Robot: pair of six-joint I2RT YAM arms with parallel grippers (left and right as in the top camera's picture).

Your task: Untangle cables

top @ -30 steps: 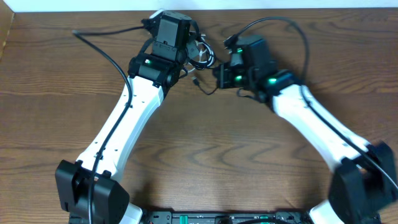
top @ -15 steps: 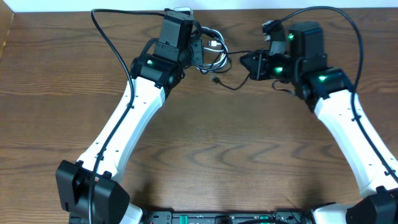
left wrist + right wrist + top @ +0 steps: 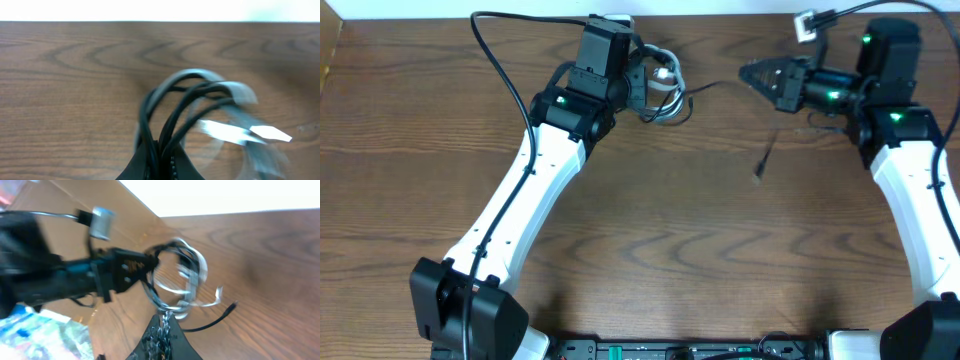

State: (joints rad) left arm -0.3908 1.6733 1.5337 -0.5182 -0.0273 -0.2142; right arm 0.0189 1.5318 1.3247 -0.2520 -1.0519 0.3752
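Note:
My left gripper (image 3: 650, 85) is shut on the bunched cables at the far middle of the table. In the left wrist view its jaws (image 3: 159, 152) pinch several black cable loops (image 3: 172, 107), with the blurred white cable (image 3: 240, 132) looped around them. My right gripper (image 3: 752, 73) is shut on a strand of the black cable (image 3: 715, 87), stretched taut from the bundle (image 3: 667, 92). The black cable's loose plug end (image 3: 760, 170) hangs below the right gripper. In the right wrist view the jaws (image 3: 167, 322) grip the cable below the loops (image 3: 182, 277), and the plug end (image 3: 231, 307) trails to the right.
The arms' thicker black wires arc over the far edge (image 3: 505, 30). A white wall strip runs along the table's back edge (image 3: 720, 8). Bare wooden tabletop (image 3: 660, 240) lies between the arms.
My right gripper has swung to the right and away from the left one, drawing a black strand out of the bundle. The loose plug end has moved right. The left gripper has stayed put.

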